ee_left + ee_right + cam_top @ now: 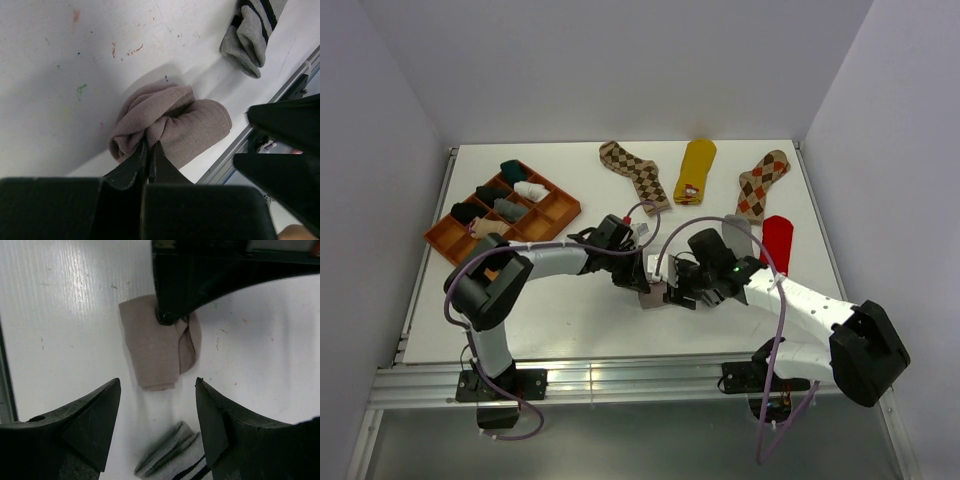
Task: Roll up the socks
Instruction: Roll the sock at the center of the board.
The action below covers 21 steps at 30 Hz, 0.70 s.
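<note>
I have the left gripper (149, 148) pinched tight on a fold of the bunched taupe sock (187, 127), which lies on the white table (55, 75) between the arms. The right gripper (157, 383) hangs above it, jaws wide and empty, with the grey striped sock (172, 450) just beside.

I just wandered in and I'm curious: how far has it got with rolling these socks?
Done: several rolled socks sit in the orange tray. In hand: the taupe sock, bunched into a roll, pinched by the left jaws while the right jaws hang open near it. To do: two argyle socks, the mustard sock, red sock and grey striped sock lie loose.
</note>
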Tool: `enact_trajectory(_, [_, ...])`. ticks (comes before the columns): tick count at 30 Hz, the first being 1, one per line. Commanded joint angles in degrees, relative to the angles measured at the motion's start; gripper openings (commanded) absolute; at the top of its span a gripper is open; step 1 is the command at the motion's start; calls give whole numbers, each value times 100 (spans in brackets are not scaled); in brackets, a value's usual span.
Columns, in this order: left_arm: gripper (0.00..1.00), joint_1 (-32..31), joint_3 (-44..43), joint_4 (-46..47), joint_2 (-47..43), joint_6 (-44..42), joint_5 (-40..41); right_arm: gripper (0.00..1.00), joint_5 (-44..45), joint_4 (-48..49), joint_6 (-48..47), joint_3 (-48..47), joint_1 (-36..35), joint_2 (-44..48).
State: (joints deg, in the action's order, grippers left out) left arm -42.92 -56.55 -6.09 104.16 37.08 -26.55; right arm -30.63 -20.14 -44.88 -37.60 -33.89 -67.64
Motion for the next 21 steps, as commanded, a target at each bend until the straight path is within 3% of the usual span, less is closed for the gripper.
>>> enact_trajectory(1, [0,-41,145,-1166,517,-324,115,69,768,704,-222,236,-433,-30])
enact_trajectory(6, [0,37,13,-1255,658,-333,-8,69,1331,1266,-328,569,-996,-145])
enact_trajectory(16, [1,64,-198,-1421,711,-421,-17,68,1745,1469,-328,509,-1339,-566])
enact_trajectory(21, [1,82,-251,-1448,729,-430,-52,59,1736,1364,-240,351,-1410,-874])
